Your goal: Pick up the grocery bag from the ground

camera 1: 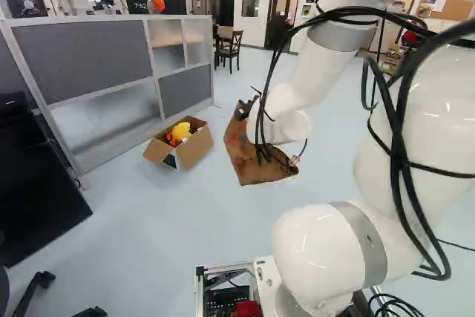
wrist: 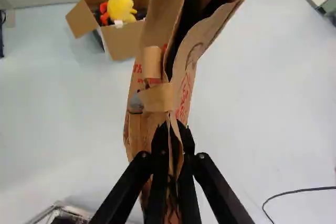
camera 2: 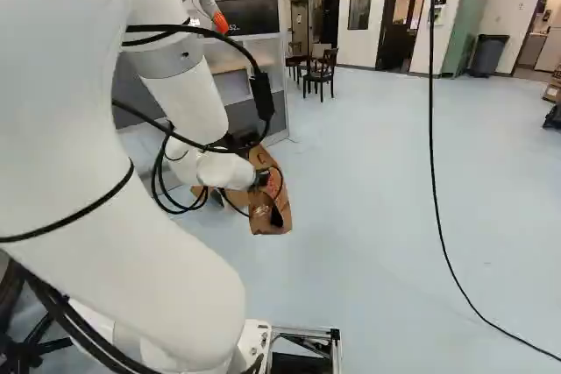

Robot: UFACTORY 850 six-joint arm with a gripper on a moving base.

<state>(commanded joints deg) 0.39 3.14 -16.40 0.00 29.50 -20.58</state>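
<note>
Grocery bag [camera 1: 252,167], brown paper, just beside the box [camera 1: 194,151], on its right in L base view, w/ a small gap showing between. Tilted, somewhat crumpled; looks off the floor [camera 1: 141,235], tho clearance hard to confirm. Pinched in end effector [wrist: 172,130]: narrow, both fingers pressing paper betw. them, approx. on near side of bag from box. Open mouth lying out past fingertips, loose, prob. floppy.

Step in hand, by judgement: the lift; pickup mostly done. To do well: hold squeeze steady, raise slow & straight up, no jerk, as thin paper may tear or slide out at the pinch. Check both fingers for bite on doubled paper, not just one ply. Get lower edge well above box rim before any sideways travel; go away from box, not over it, else risk snagging flaps or the yellow toy [camera 1: 180,131] inside. Watch arm cables [camera 1: 397,146] too, esp. slack loops near bag.

Farther out: divider [camera 1: 96,50] right behind box, so little room that way; chairs [camera 1: 231,48] well beyond box, no prob.
</note>
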